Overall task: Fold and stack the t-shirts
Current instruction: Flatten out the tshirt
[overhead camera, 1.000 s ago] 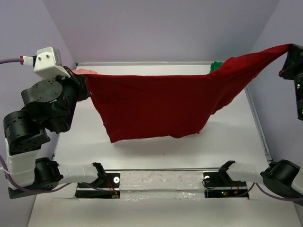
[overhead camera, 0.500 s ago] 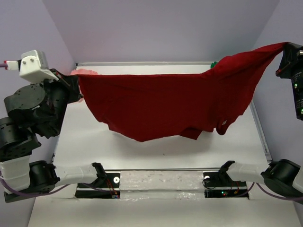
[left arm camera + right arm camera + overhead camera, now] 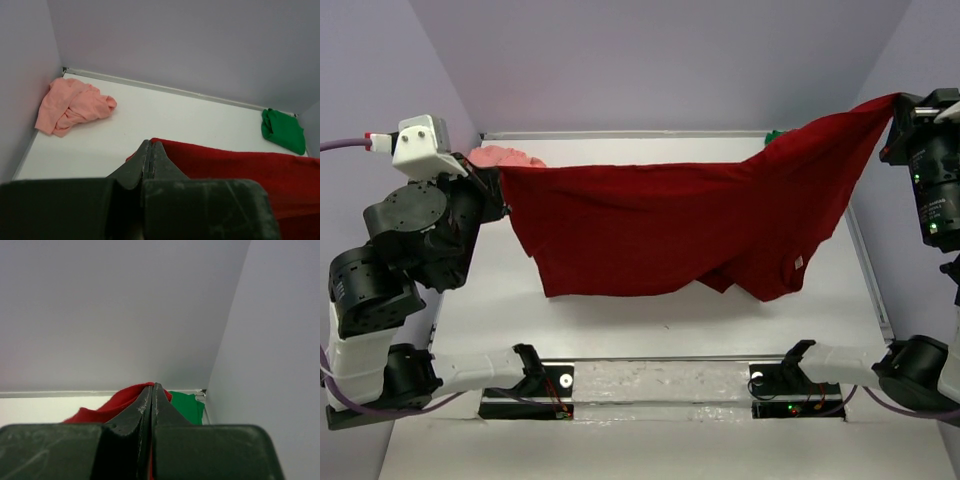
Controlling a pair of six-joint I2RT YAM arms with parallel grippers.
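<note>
- Left fingers [image 3: 143, 161]: pressed together and pinching one end of the red shirt [image 3: 670, 235]; in the left wrist view, red cloth emerges just past the tips
- Right fingers [image 3: 145, 405]: pressed together and pinching the opposite end of the red shirt; in the right wrist view, red cloth drapes down the left side of the tips
- Red shirt: held above the table [image 3: 650, 320] and stretched between the two arms, with the right end higher than the left and close to the right wall; the middle sags, and the lower hem hangs over the table centre
- Only the top view shows the full span, the sag and a small pale label [image 3: 798, 263] low on the right part; it cannot be told whether the hem touches the table
- Pink shirt [image 3: 72, 106]: crumpled in the far left corner of the table, apart from the red shirt; the left wrist view shows all of it, the top view only a part beside the left arm
- Green shirt [image 3: 283, 131]: bunched in the far right corner; the left wrist view shows it whole, the top view only a sliver above the red cloth, and the right wrist view a patch behind the tips
- Only the wrist views show the closed seam between each pair of fingers
</note>
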